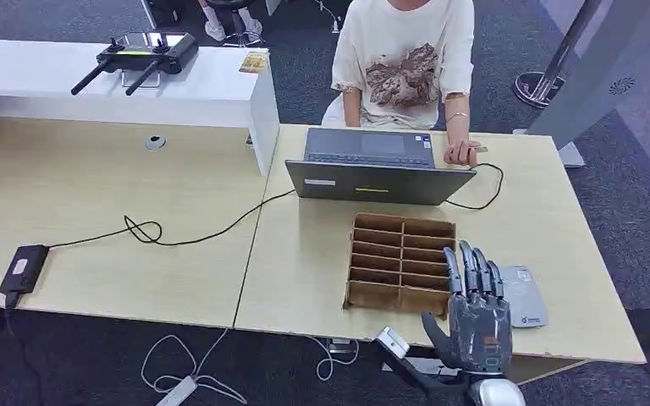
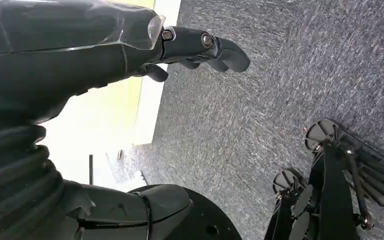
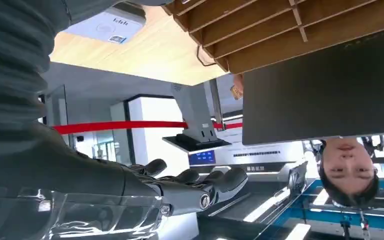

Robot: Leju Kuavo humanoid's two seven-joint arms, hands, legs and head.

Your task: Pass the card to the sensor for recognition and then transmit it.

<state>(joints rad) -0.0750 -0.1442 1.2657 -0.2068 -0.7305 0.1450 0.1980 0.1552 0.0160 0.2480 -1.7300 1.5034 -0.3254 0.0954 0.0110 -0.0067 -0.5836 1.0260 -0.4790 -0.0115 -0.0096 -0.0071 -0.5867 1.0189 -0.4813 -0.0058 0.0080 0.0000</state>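
My right hand (image 1: 476, 306) is raised over the desk's near right edge, fingers straight and apart, holding nothing; its fingers (image 3: 195, 187) also show in the right wrist view. Just right of it a flat grey sensor pad (image 1: 525, 296) (image 3: 107, 25) lies on the desk. To its left is a brown slotted cardboard organizer (image 1: 402, 262) (image 3: 280, 25). A person's hand (image 1: 463, 152) rests beside the laptop with a small tan piece under it; I cannot tell if that is the card. My left hand (image 2: 200, 47) hangs over grey carpet, fingers loosely extended and holding nothing.
An open grey laptop (image 1: 372, 165) (image 3: 320, 90) stands behind the organizer, with a person (image 1: 406, 59) seated behind it. A black cable (image 1: 186, 233) runs to a power adapter (image 1: 21, 269) at the left. A controller (image 1: 140, 55) lies on the white counter (image 1: 220, 93).
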